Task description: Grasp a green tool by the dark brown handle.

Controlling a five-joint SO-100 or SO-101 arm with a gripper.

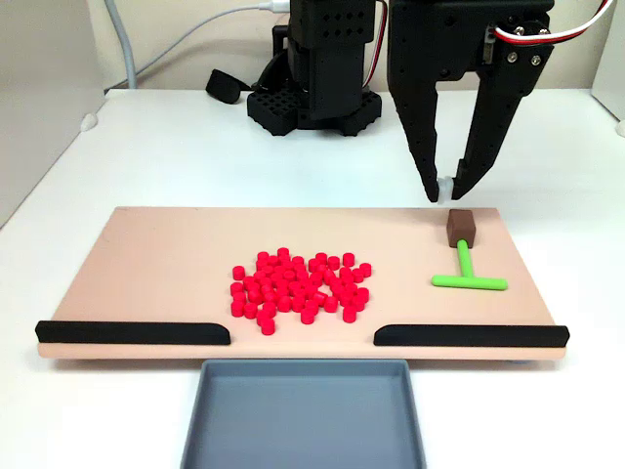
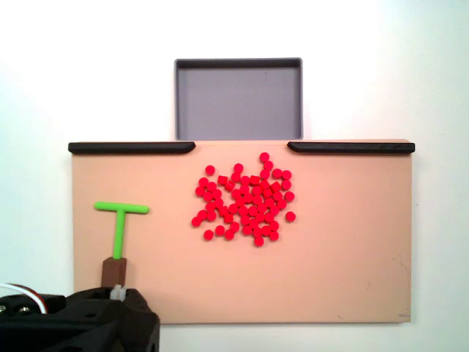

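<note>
Green tool flat on tan board, brown handle facing arm, presumably for easy reach. Gripper just above handle, fingers closed, empty.

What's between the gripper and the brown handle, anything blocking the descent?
Nothing visible. The gripper hangs closed just above and behind the dark brown handle of the green tool. The red cylinders sit mid-board, well clear; the black strip lies at the front edge.

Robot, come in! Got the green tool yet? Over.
End effector closed, above brown handle. Green tool flat on board, not gripped. Nothing in the way.
</note>
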